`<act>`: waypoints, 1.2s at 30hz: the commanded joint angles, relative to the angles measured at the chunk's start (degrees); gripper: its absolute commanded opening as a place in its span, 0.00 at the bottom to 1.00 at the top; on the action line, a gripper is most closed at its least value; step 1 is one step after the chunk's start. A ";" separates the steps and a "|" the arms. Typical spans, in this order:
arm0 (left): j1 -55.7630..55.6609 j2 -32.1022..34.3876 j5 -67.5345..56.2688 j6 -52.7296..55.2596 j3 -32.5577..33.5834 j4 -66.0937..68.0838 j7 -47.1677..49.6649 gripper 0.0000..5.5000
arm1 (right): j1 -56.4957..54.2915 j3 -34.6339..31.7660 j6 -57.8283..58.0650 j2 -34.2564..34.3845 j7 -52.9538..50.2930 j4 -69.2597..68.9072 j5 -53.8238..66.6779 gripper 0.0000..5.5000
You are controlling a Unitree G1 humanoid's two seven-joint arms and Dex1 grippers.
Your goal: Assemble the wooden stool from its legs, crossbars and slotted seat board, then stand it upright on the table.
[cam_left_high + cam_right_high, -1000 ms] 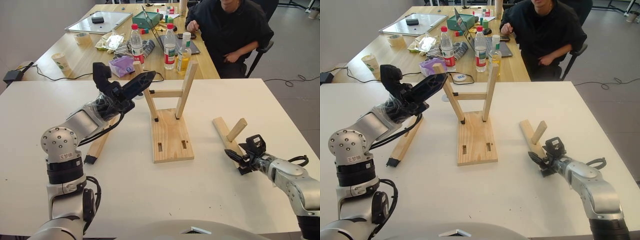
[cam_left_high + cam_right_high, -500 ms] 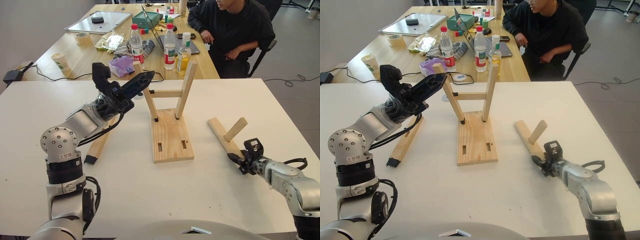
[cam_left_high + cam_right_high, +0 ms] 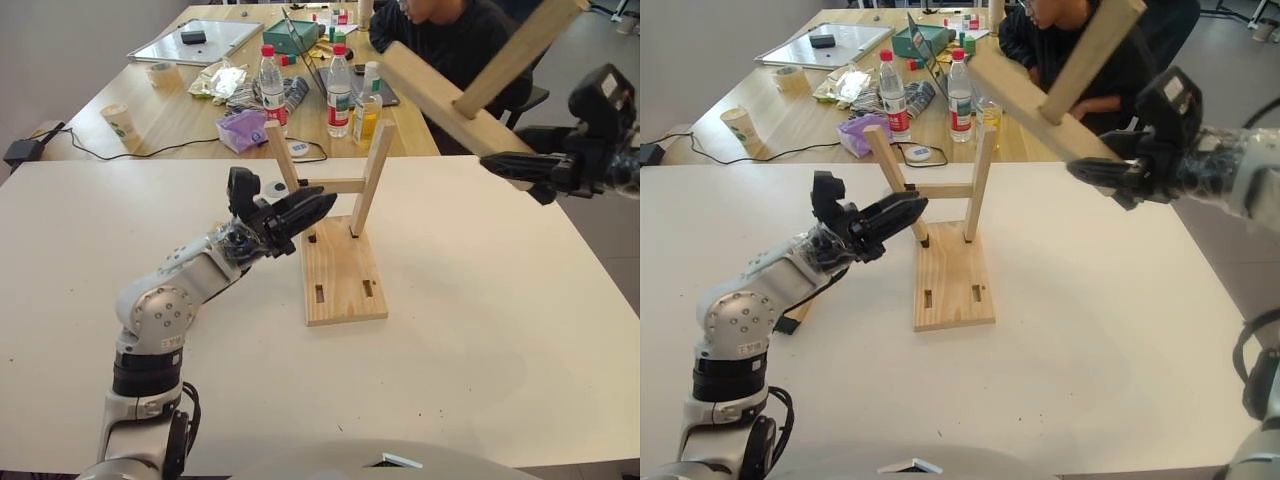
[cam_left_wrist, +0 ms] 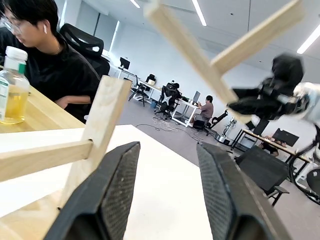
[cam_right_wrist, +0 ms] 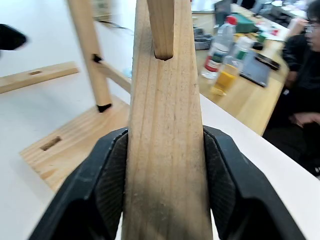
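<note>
Since a second ago the right gripper (image 3: 515, 170) has lifted the leg piece (image 3: 430, 85), a leg with a crossbar stuck in its side, off the tabletop (image 3: 480, 330) and now holds it high over the right side. The left gripper (image 3: 310, 207) has moved right and somewhat lower, to about the height of the standing legs' crossbar. The right jaws are clamped on the sides of the leg piece near its lower end, so most of the wood hangs out beyond the grip. The left jaws are parted and hold nothing, with the nearer standing leg just beside them, not between them. The seat board (image 3: 345, 280) lies flat at mid-tabletop with two legs and their crossbar (image 3: 330, 186) upright in its far slots. The two empty slots (image 3: 320, 294) sit near its front edge. A spare leg (image 5: 35, 76) lies flat to the left. The main risk, as I judge it, is the long overhang: the piece could turn or slide in the jaws on the way down, so its end misses the slot or strikes the standing pair. That pair may be only pushed in, so a nudge from the left gripper could tip it or shift the board.
</note>
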 commanded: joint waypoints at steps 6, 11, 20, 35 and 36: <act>0.64 -13.20 -13.90 -3.35 2.13 1.05 -6.38 0.37 | -15.82 5.19 9.95 6.93 5.91 8.34 11.25 0.36; -1.90 -19.19 -12.36 -7.90 0.89 3.04 -5.57 0.37 | -18.23 8.48 9.83 7.00 7.89 10.14 11.13 0.36; -4.82 -22.98 -9.75 -10.68 -0.78 6.63 -6.69 0.55 | -21.08 11.10 10.06 8.64 9.87 11.87 11.70 0.36; -7.81 -28.11 -14.99 -10.36 0.63 12.33 -14.66 0.55 | -21.40 9.60 14.80 12.30 8.74 13.29 14.84 0.36; -7.77 -28.26 -14.90 -10.40 0.65 12.32 -14.84 0.55 | -21.36 9.47 15.00 12.53 8.65 13.39 14.96 0.36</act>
